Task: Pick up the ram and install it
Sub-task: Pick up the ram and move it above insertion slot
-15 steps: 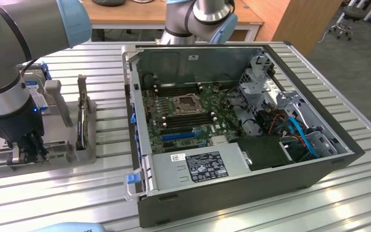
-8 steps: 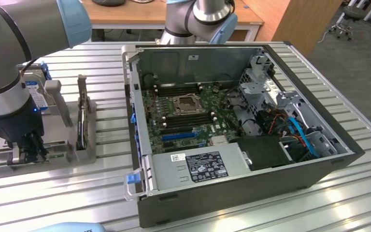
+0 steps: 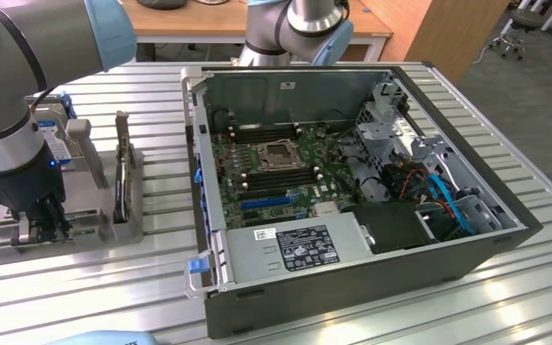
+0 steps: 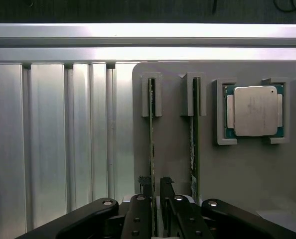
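An open computer case [image 3: 353, 305] sits on the slatted bench [image 3: 516, 287]. Beside it, on a grey tray [image 4: 237, 174], the ram [image 4: 151, 139] stands on edge. The gripper [image 4: 156, 184] is narrowly parted astride one end, with a gap showing.

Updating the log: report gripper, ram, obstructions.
Gripper open, low, astride the ram. Ram on edge in its gray holder, not lifted. Second stick alongside, apart; nothing blocking.
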Available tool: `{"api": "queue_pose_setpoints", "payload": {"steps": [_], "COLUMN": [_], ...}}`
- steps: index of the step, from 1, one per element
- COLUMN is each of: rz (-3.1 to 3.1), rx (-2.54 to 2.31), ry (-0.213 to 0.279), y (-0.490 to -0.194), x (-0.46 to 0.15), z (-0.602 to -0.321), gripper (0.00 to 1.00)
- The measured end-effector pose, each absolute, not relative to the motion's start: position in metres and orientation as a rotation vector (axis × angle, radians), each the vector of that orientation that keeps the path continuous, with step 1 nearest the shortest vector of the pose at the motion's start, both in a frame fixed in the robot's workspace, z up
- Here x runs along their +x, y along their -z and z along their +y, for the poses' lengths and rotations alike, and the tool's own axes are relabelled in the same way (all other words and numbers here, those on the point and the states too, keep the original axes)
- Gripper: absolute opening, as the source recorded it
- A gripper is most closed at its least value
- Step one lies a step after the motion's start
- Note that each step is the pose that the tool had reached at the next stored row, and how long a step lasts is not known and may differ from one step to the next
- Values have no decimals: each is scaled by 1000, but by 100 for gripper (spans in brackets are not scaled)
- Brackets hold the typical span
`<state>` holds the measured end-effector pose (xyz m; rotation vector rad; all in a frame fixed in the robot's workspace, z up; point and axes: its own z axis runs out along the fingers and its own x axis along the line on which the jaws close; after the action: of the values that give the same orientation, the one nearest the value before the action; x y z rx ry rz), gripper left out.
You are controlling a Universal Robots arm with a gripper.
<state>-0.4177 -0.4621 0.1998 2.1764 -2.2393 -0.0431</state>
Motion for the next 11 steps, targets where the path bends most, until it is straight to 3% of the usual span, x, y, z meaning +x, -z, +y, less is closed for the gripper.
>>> {"api": "queue_pose_setpoints", "payload": {"steps": [11], "rz": [-2237], "rx": [2179], "ry": [43], "y": [-200], "x": [-419], "z": [-463], "gripper": [21]}}
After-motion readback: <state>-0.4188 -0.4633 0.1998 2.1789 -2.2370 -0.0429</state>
